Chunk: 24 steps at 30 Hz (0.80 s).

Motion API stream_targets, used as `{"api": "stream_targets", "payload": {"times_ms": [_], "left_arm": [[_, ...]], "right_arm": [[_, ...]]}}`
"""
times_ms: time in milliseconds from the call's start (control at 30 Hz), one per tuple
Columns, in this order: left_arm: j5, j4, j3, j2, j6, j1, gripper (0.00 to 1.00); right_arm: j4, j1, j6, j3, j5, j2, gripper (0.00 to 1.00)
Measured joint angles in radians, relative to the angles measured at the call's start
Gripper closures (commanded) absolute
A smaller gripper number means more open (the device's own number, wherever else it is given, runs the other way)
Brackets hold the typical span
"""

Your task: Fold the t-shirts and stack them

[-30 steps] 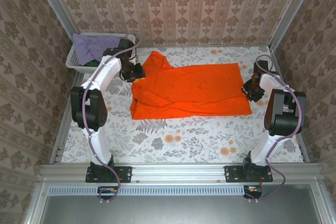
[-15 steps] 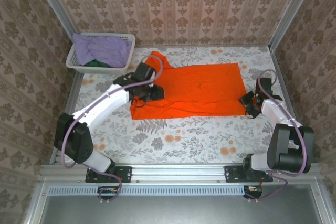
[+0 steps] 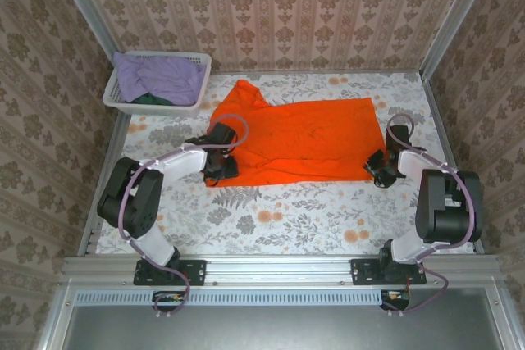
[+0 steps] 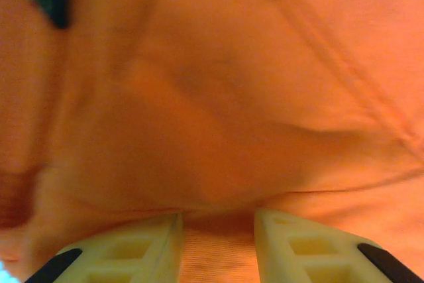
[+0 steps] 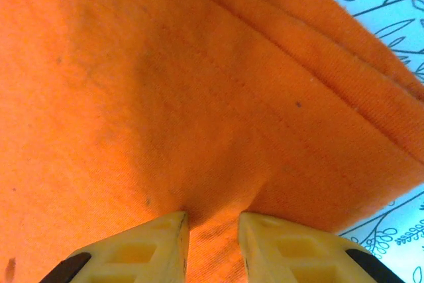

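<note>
- Your left end effector (image 3: 220, 166) sits on the near-left corner of the orange t-shirt (image 3: 303, 137). In the wrist view its fingers (image 4: 132, 250) stand narrowly apart, with no orange cloth nipped between them yet.
- Your right end effector (image 3: 376, 166) is at the near-right corner, by the hem. Its fingers (image 5: 156, 246) are part open over the same shirt.
- The shirt lies spread across the middle of the table (image 3: 287, 219), 1 sleeve pointing far-left toward the basket (image 3: 199, 79), which holds the lavender t-shirt (image 3: 160, 73) and the dark green t-shirt (image 3: 148, 99).
- Both pinches are still to be made. Lift sharply and the cloth may slide out of 1 side, dropping that corner.
- Move the 2 arms unevenly and the near edge could twist, giving you a skewed fold.
- You cannot tell how many layers each pinch will catch. With only the top layer held, the shirt may peel open rather than fold.
- The far-left sleeve looks rumpled and could get trapped inside the fold.
</note>
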Motion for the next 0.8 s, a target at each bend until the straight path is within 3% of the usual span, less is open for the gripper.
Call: {"api": "stream_targets", "payload": {"times_ms": [400, 800], "left_arm": [[-0.013, 0.093, -0.154, -0.117, 0.011, 0.024, 0.64], [-0.011, 0.09, -0.333, -0.312, -0.011, 0.025, 0.63]], "right_arm": [[0.079, -0.097, 0.037, -0.071, -0.058, -0.048, 0.64], [0.063, -0.114, 0.069, -0.306, -0.061, -0.346, 0.59]]}}
